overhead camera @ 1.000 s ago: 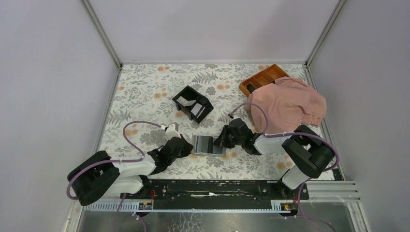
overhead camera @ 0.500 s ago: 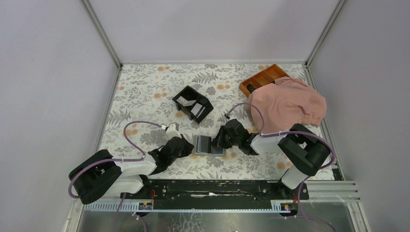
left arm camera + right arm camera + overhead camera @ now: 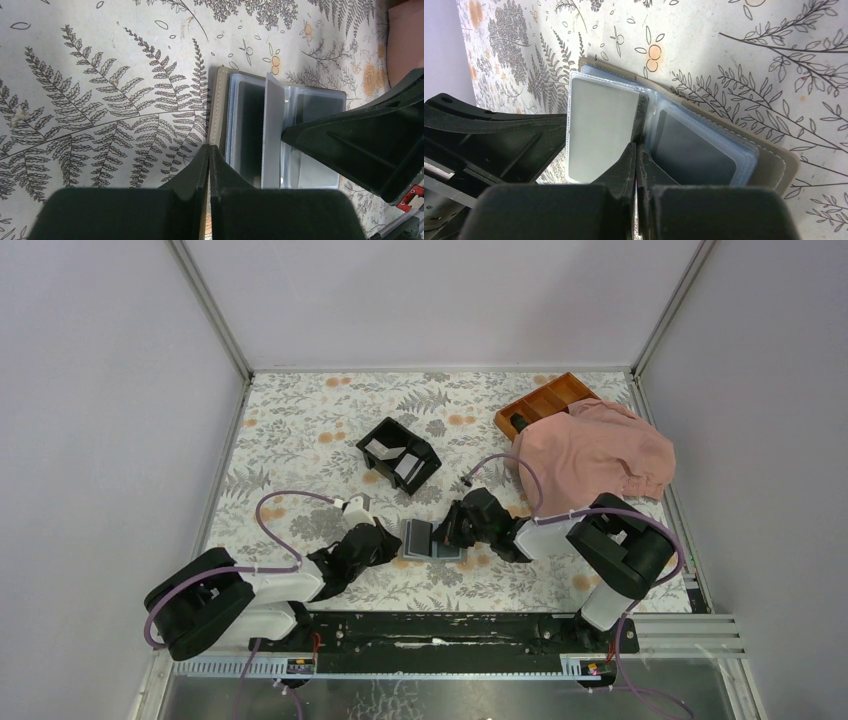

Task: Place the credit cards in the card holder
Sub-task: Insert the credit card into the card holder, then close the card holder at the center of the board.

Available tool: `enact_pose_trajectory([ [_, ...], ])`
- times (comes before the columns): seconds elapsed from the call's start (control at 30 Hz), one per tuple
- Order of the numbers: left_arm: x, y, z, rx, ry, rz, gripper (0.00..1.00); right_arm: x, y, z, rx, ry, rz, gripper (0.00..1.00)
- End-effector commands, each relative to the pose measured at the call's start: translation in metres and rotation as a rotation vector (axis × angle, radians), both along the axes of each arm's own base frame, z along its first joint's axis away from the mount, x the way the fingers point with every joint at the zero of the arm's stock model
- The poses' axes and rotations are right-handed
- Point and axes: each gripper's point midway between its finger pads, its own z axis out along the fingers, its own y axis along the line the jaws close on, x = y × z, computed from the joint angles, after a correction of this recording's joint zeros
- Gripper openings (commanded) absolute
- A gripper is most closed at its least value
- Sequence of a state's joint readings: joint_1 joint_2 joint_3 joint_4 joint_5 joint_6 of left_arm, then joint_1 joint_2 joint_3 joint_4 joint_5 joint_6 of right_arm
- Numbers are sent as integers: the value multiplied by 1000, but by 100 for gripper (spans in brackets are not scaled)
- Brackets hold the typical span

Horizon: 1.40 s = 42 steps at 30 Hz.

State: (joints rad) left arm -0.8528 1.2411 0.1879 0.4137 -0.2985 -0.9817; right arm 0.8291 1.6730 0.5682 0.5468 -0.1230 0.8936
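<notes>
The card holder (image 3: 420, 540) lies open on the floral cloth between both arms, taupe cover down and clear sleeves up (image 3: 694, 150). My left gripper (image 3: 209, 150) is shut on the taupe edge of its left cover (image 3: 216, 110). One pale grey sleeve page (image 3: 272, 130) stands raised near the spine. At that spine my right gripper (image 3: 636, 147) is shut. From above, the left gripper (image 3: 392, 543) and right gripper (image 3: 447, 535) flank the holder closely.
A black two-compartment box (image 3: 398, 455) with pale flat pieces inside stands behind the holder. An orange-brown divided tray (image 3: 540, 400) sits at the back right, partly under a pink cloth (image 3: 595, 455). White walls close in the mat on three sides.
The right gripper has slid a little left over the card holder and its jaws have stayed shut. The left gripper has stayed where it was.
</notes>
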Motion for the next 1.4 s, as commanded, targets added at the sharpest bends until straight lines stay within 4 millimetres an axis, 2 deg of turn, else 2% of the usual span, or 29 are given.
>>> enact_pose_trajectory([
  [0.0,-14,6,-17,34,54,-26,4,-10,13,6,25,-5,43,0],
  [0.07,-13,6,-16,32,51,-23,4,-9,13,11,13,-20,47,1],
  [0.3,-15,10,-18,39,60,-11,4,1,5,55,-70,-137,66,32],
  [0.37,-16,11,-19,39,64,-9,4,2,-1,64,-97,-161,67,36],
  [0.47,-17,11,-21,43,69,-10,4,0,-16,66,-175,-178,56,39],
  [0.67,-17,12,-20,42,69,-11,4,-1,-59,59,-362,-206,-15,44],
  [0.83,-18,11,-19,43,70,-15,4,-5,-84,52,-454,-209,-59,47],
  [1.37,-19,12,-19,45,69,-20,4,-9,-93,22,-523,-152,-69,50],
])
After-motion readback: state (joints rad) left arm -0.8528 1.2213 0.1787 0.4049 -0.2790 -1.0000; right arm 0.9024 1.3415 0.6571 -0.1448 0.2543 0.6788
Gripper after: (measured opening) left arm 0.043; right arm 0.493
